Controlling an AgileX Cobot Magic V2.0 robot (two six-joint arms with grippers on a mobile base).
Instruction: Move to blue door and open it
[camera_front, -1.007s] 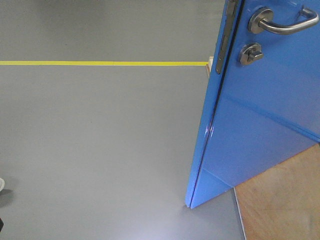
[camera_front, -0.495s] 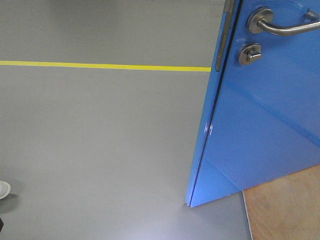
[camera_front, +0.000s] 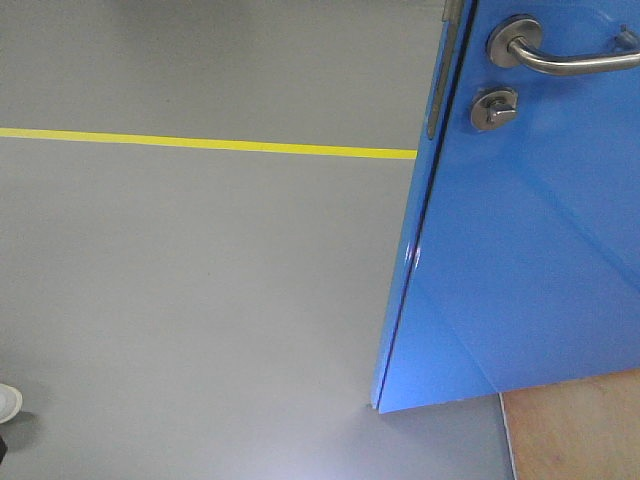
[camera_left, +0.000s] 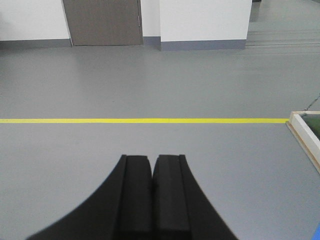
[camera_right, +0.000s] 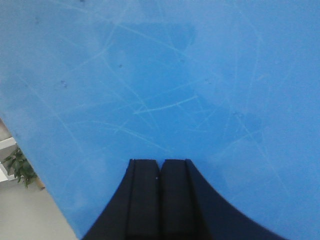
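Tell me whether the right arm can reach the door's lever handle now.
Probably yes: the right pincer, shut, faces the blue door with nothing between, though the lever handle lies outside its view.

one blue door (camera_front: 520, 260), one handle (camera_front: 575, 63), one left gripper (camera_left: 152, 159), one right gripper (camera_right: 160, 162), maybe one shoe (camera_front: 8, 402).

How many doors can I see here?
2: the blue door, right of the front view; a brown door in the far wall, left wrist view. More may be out of frame.
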